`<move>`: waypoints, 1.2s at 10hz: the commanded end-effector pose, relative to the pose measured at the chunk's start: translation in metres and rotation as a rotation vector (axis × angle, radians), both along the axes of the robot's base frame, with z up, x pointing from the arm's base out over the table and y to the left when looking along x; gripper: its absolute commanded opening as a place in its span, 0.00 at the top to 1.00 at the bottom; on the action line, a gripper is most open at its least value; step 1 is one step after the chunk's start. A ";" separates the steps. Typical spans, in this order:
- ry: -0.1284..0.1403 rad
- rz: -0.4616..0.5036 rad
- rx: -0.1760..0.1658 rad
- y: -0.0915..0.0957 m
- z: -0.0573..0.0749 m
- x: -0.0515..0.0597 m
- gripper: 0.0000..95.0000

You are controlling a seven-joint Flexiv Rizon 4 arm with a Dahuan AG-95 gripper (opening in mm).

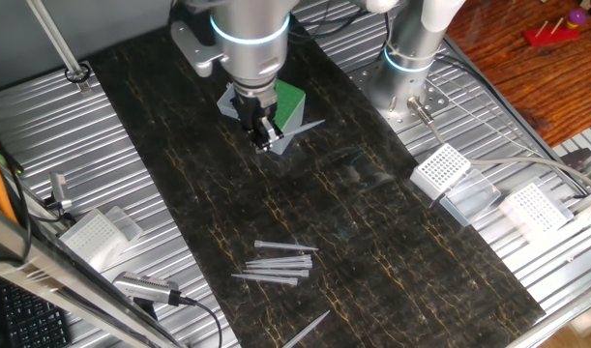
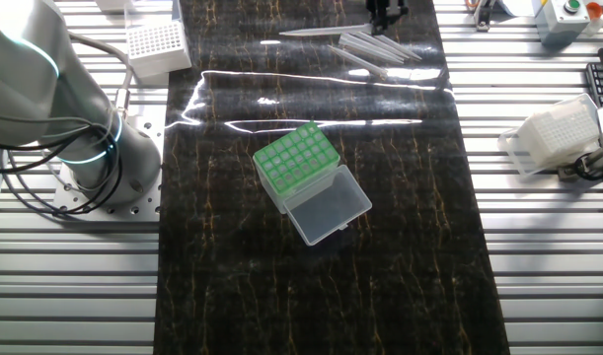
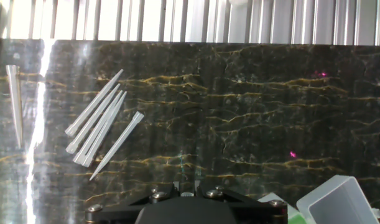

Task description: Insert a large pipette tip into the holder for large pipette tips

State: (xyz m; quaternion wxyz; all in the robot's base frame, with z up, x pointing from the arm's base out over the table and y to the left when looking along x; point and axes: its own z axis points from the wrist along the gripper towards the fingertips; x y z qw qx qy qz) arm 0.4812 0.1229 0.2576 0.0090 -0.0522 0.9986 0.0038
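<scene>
In the hand view, starting from the left, one long tapered translucent pipette tip lies alone near the left edge of the dark marbled mat of the desk. To its right, four similar tips lie close together like a fan, and the lowest of them, the large pipette tip that lies a little apart, seems the easiest to take because there is free space on both sides of it. All lie flat, so I think the tool must come down from above. The tool hangs high over the mat, between the boxy holder with the bright green perforated top and the loose tips; it holds a pipette tip between its nearly closed fingers. The holder stands near the middle of the mat. Its clear hinged lid is folded open and lies beside it, so the holes stay free for insertion. No tip is in the holder yet.
</scene>
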 end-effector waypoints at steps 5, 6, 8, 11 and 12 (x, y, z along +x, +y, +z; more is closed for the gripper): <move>0.008 -0.008 -0.001 -0.009 -0.009 0.020 1.00; 0.011 -0.012 -0.002 -0.009 -0.010 0.023 1.00; 0.011 -0.012 -0.001 -0.010 -0.012 0.026 1.00; 0.011 -0.002 -0.002 -0.010 -0.012 0.026 1.00; 0.011 -0.002 -0.002 -0.010 -0.012 0.026 1.00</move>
